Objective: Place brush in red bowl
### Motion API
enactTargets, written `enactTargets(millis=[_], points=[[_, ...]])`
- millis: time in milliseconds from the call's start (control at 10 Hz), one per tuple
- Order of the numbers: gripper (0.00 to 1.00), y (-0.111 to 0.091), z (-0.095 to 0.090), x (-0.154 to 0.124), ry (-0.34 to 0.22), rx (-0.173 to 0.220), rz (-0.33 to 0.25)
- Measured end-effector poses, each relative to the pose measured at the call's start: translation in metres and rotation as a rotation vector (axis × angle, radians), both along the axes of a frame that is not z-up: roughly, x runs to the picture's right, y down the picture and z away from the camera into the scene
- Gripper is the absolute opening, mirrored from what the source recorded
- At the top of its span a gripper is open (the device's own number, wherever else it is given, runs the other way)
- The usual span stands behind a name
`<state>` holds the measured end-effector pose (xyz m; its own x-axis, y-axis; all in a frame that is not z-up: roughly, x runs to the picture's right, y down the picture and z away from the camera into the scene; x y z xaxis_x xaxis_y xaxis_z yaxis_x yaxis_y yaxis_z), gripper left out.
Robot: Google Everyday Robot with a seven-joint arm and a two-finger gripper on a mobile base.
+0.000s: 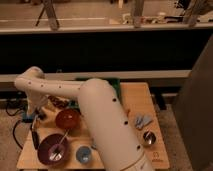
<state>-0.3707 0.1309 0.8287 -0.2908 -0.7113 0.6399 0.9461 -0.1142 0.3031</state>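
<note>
The brush (pixel 34 134) is a slim dark stick lying near the table's left edge, left of the purple bowl. The red bowl (pixel 67 119) sits just right of it, toward the middle of the table, glossy and empty. My white arm reaches across the table from the lower right, bends at the far left and drops down. The gripper (pixel 37 115) hangs at the arm's end, directly above the brush's far end and left of the red bowl. It stands open and I see nothing held in it.
A purple bowl (pixel 52 149) with a spoon sits at the front left, beside a small blue bowl (pixel 84 154). A snack bag (pixel 58 102) lies behind the red bowl. A green tray (pixel 115 86), a blue-grey cloth (pixel 143 121) and a metal cup (pixel 148 138) stand to the right.
</note>
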Motion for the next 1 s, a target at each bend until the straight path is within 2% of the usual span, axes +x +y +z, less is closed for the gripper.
enactTargets(millis=[500,1000], points=[[0.80,0.006,0.006,-0.021,-0.024,0.034,-0.025],[0.80,0.036,0.034,-0.041,-0.043,0.018,-0.073]])
